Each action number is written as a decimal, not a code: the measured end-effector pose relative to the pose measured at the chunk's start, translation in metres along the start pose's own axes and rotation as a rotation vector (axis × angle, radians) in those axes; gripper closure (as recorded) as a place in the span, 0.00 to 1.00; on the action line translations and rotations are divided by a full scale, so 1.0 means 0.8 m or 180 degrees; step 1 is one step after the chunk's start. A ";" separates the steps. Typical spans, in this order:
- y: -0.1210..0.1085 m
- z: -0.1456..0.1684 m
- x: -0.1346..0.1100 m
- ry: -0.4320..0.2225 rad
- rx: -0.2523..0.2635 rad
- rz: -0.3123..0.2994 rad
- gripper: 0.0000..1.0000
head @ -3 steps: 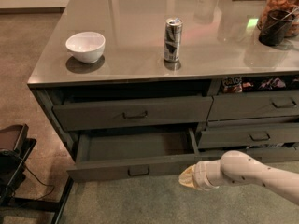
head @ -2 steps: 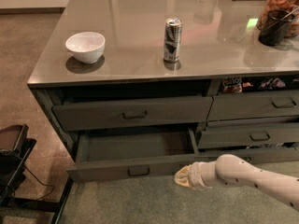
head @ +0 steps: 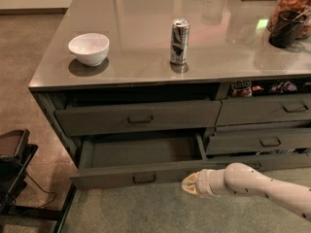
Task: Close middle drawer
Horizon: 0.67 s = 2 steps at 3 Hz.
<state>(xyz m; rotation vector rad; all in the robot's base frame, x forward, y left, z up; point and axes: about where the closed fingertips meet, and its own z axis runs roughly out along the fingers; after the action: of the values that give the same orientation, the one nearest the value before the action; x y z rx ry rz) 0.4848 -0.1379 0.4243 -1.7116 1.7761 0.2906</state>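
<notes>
while the lower left drawer [head: 112, 178] stands pulled well out below the tabletop [head: 146, 57], the gripper [head: 191, 184] sits low at the right end of its front, seemingly touching it, open or shut i cannot tell, so the reach looks complete and a straight inward push seems due next.

On the counter [head: 136, 13] a white bowl [head: 89, 48] stands left of an upright can [head: 179, 41], with a dark cup [head: 284, 29] at far right.
</notes>
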 end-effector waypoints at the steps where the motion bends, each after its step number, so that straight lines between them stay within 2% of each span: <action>1: -0.006 0.011 0.007 -0.0011 0.0260 -0.0149 1.00; 2: -0.019 0.022 0.013 -0.0053 0.0535 -0.0254 1.00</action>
<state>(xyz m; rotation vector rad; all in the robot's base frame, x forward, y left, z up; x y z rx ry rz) 0.5049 -0.1380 0.4086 -1.6503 1.6662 0.1173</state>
